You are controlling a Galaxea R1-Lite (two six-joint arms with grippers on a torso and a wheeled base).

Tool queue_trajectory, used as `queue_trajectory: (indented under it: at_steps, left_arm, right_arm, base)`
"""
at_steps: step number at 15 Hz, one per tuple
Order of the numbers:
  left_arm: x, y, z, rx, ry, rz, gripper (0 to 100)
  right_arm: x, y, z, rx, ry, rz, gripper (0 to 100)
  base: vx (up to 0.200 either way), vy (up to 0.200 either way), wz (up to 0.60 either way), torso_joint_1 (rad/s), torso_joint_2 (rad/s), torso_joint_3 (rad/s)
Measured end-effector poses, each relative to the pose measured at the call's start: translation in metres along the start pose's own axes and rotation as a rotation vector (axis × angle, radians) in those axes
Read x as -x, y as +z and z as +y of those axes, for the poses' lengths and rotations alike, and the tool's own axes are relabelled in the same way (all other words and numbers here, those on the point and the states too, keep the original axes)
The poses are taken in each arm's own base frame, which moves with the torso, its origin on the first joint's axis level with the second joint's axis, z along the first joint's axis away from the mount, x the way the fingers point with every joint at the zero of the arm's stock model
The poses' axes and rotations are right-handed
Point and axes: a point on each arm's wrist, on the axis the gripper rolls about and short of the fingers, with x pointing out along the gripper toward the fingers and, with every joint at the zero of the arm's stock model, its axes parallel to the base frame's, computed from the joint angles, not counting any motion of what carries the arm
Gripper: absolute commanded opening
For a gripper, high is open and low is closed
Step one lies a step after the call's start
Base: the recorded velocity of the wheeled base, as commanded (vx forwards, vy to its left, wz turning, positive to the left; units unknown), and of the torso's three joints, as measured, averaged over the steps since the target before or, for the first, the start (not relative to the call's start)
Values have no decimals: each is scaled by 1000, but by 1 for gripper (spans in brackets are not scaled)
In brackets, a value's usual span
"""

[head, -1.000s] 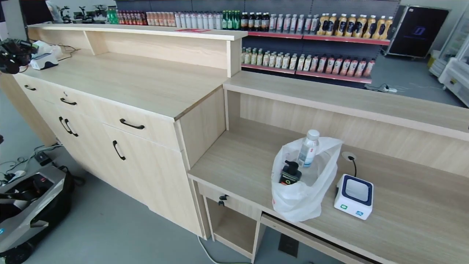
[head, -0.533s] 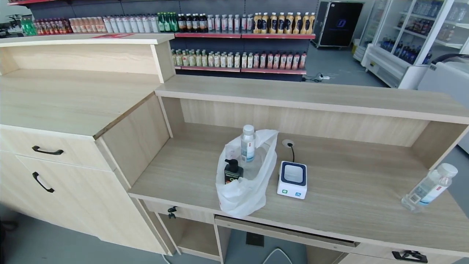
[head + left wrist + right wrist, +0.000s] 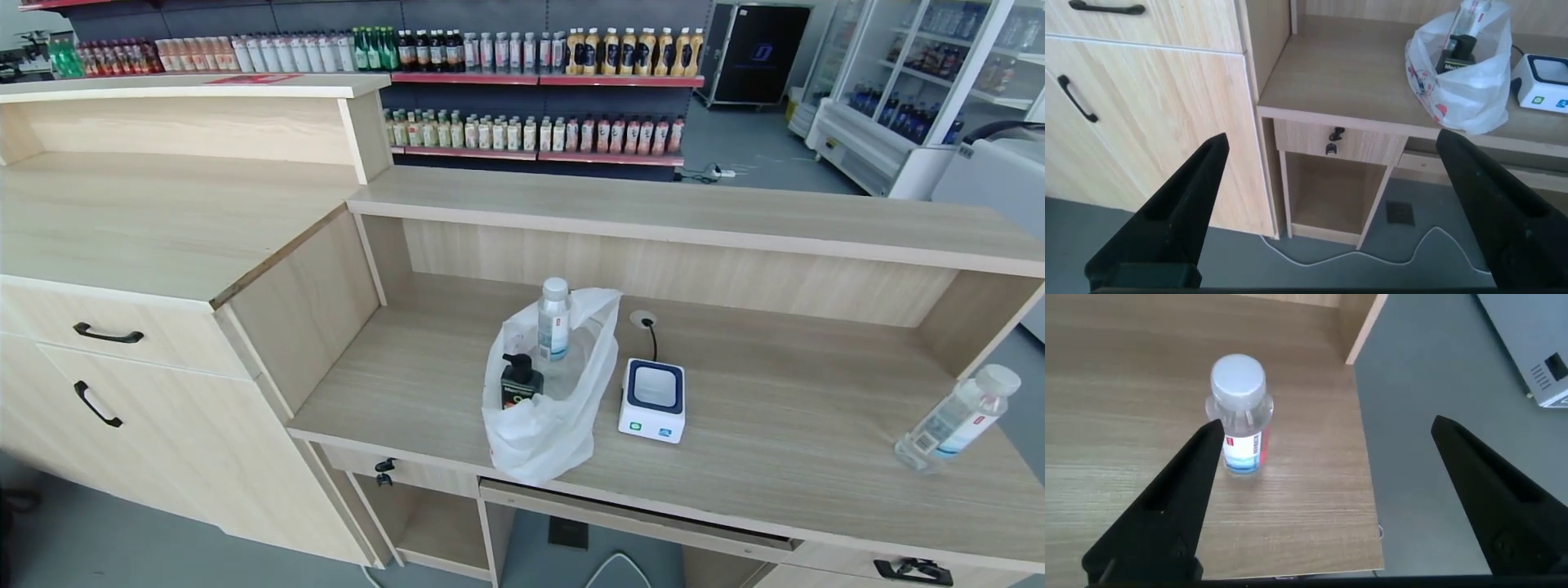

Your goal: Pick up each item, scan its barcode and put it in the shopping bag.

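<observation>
A white plastic shopping bag (image 3: 545, 416) stands open on the low desk (image 3: 775, 425). Inside it are a clear water bottle (image 3: 553, 320) and a dark pump bottle (image 3: 521, 382). A white scanner (image 3: 651, 400) sits just right of the bag. A second water bottle (image 3: 955, 420) stands upright near the desk's right end. My right gripper (image 3: 1323, 506) hovers open above that end, the bottle (image 3: 1239, 416) beside one finger's tip, ungripped. My left gripper (image 3: 1331, 220) hangs open before the desk, with the bag (image 3: 1462, 90) and scanner (image 3: 1543, 77) beyond it.
A taller counter with drawers (image 3: 163, 220) adjoins the desk on the left, and a raised ledge (image 3: 694, 216) runs behind it. Drink shelves (image 3: 531, 49) line the back. The desk's right edge drops to grey floor (image 3: 1454, 416). A keyed drawer (image 3: 1331, 145) sits under the desk.
The head view swung to the right between the oldest frame and half a second ago, bringing the second bottle into sight. The bag, bottles and scanner have not moved.
</observation>
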Motion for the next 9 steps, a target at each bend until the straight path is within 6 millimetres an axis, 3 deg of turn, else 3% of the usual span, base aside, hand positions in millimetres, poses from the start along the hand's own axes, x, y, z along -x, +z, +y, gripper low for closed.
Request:
queue_trajectory:
  at_steps: [4, 9]
  left_arm:
    - [0, 0, 0, 0, 0, 0, 100]
    - [0, 0, 0, -1, 0, 0, 100]
  right_arm:
    - [-3, -26, -7, -21, 6, 61, 100]
    - [-12, -37, -11, -16, 5, 65, 100]
  base:
    - [0, 0, 0, 0, 0, 0]
    - [0, 0, 0, 0, 0, 0]
